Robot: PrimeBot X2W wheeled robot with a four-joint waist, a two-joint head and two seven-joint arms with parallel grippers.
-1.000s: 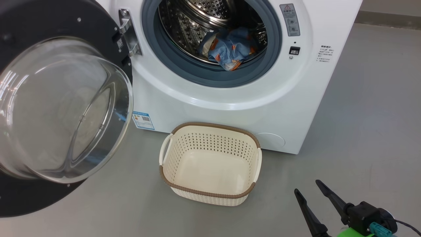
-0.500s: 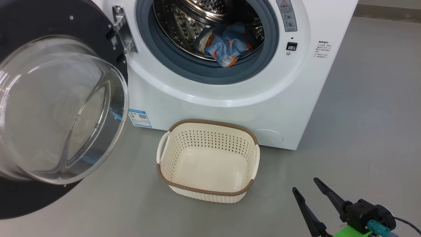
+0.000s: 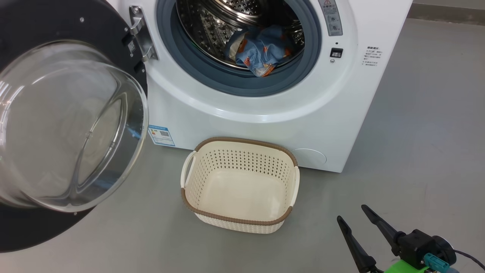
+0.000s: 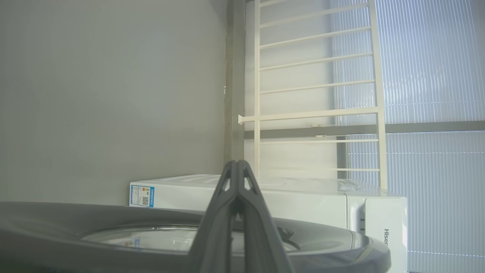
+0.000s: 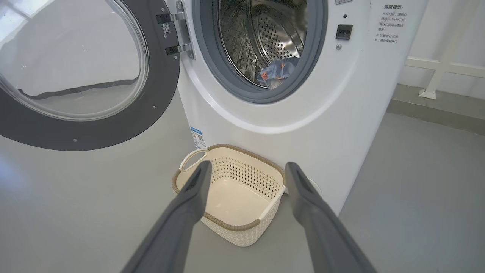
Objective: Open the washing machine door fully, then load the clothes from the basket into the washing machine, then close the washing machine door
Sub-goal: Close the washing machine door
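Overrunning the head view's left edge, washing machine door (image 3: 72, 125)

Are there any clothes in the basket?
No, the basket shows a bare cream bottom; the bear-print clothes lie inside the washing machine.

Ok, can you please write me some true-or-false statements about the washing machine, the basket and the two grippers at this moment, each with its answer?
1. The basket is empty. True.
2. The clothes lie inside the steel drum. True.
3. The washing machine door is shut. False: it stands wide open, swung out on its hinge.
4. The right gripper is shut on the basket. False: its fingers are spread, hold nothing, and are apart from the basket.
5. The left gripper is shut, its fingertips meeting. True.
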